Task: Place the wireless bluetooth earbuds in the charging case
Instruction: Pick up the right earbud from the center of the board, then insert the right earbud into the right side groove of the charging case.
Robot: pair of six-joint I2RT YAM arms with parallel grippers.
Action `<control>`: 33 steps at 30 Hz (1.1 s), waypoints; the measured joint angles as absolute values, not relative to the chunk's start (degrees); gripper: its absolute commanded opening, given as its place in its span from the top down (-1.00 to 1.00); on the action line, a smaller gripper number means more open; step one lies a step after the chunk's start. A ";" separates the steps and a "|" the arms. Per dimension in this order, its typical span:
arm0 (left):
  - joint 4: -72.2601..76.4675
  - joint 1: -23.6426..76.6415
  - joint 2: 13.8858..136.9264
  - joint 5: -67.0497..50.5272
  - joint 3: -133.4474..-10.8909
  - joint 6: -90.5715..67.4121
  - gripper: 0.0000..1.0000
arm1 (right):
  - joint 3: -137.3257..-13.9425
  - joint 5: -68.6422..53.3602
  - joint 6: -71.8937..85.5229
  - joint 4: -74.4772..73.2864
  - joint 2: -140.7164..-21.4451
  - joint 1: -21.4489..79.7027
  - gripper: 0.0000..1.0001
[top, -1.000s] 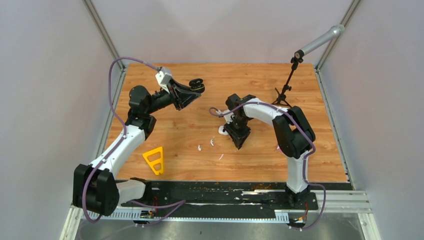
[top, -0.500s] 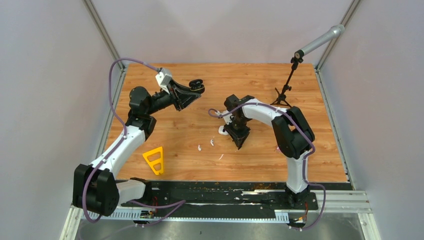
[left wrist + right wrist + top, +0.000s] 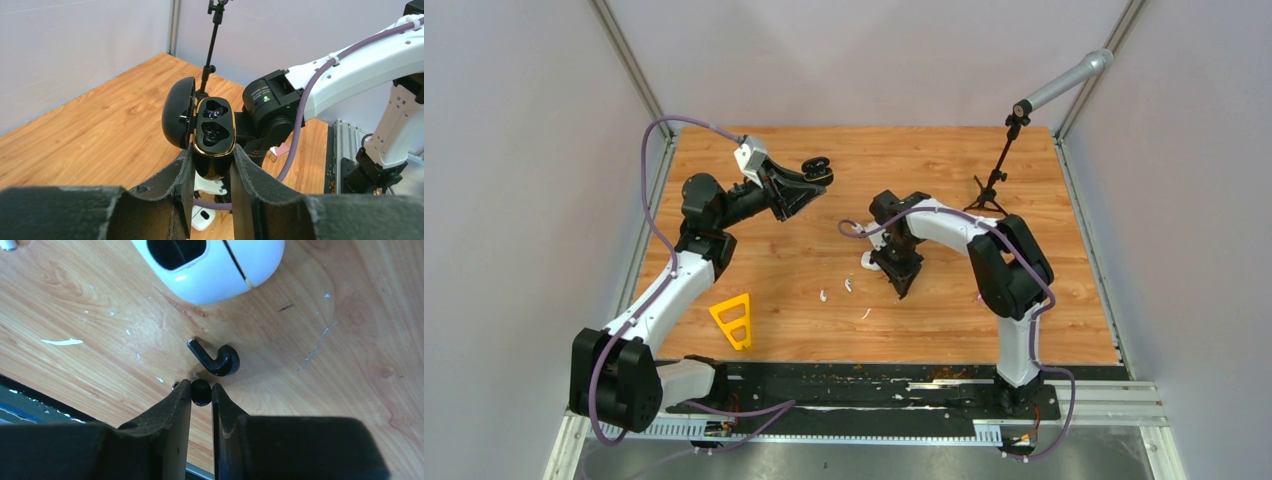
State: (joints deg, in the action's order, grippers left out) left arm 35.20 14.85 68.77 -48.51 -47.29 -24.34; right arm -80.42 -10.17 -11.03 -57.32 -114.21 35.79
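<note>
A black charging case (image 3: 214,135) with a gold rim is held in the air, its lid (image 3: 179,120) swung open and both wells empty. My left gripper (image 3: 212,160) is shut on its lower body, at the back left of the table (image 3: 809,180). My right gripper (image 3: 201,387) points down at the table, its fingertips shut on a black earbud (image 3: 201,392). A second black earbud (image 3: 216,359) lies just beyond it. The closed white case (image 3: 210,265) lies further on. Two white earbuds (image 3: 824,296) (image 3: 848,285) lie left of the right gripper (image 3: 902,287).
A thin white sliver (image 3: 865,314) lies on the wood near the front. A yellow triangular piece (image 3: 733,320) sits at the front left. A microphone on a small tripod (image 3: 991,185) stands at the back right. A small pink item (image 3: 980,296) lies by the right arm.
My right gripper's fingers have narrowed onto the black earbud, and the wrist has shifted slightly left. The left arm and the black case have stayed still.
</note>
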 measured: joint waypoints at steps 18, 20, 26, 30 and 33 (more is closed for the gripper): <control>36.10 14.87 72.36 -49.01 -47.77 -24.32 1.00 | -85.47 -6.02 -27.46 -57.45 -88.77 36.21 1.00; 36.29 15.09 72.55 -49.47 -47.77 -24.32 1.00 | -89.71 -6.48 -29.41 -57.60 -88.53 36.21 1.00; 37.17 17.74 72.82 -52.38 -47.62 -23.88 1.00 | -103.79 -9.13 -33.10 -57.52 -87.53 36.49 1.00; 37.21 19.20 72.82 -53.36 -47.35 -23.64 1.00 | -109.58 -9.30 -37.89 -55.40 -85.41 39.05 1.00; 37.34 19.84 72.82 -54.17 -47.35 -23.29 1.00 | -109.58 -9.21 -42.78 -53.28 -83.20 42.26 1.00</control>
